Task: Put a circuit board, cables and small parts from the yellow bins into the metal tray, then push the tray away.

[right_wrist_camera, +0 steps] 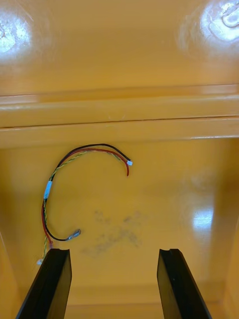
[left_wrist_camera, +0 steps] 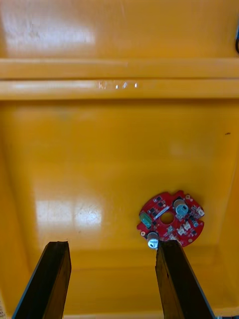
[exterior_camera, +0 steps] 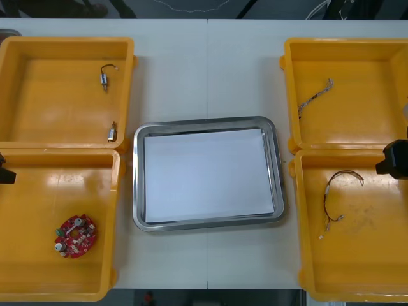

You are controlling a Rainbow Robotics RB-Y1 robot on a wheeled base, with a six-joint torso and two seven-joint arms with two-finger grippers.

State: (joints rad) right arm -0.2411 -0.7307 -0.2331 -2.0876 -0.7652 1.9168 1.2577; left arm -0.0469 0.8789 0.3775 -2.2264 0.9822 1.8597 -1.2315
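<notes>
Tray (exterior_camera: 136, 178) sits empty on the tabletop (exterior_camera: 207, 70), so you have everything left: circuit board (left_wrist_camera: 171, 225) just beside your released left pincer (left_wrist_camera: 110, 244), cable (right_wrist_camera: 50, 194) ahead of your released right pincer (right_wrist_camera: 113, 251), small parts (exterior_camera: 104, 78) untouched in their bin (exterior_camera: 64, 40).

Bright overhead glare on yellow bins (exterior_camera: 38, 191)

metal tray (exterior_camera: 205, 121) sits mid-table between the bins, white inside, long side across. round red circuit board (exterior_camera: 75, 236) lies flat, components up, in near-left yellow bin (exterior_camera: 38, 191). two small metal parts (exterior_camera: 104, 78) in far-left bin (exterior_camera: 57, 108), well apart, one near its near wall. twisted blue-white cable (exterior_camera: 315, 97) in far-right bin (exterior_camera: 357, 121). red-yellow-black cable (exterior_camera: 338, 197) curled in a c in near-right bin (exterior_camera: 370, 255).
</notes>
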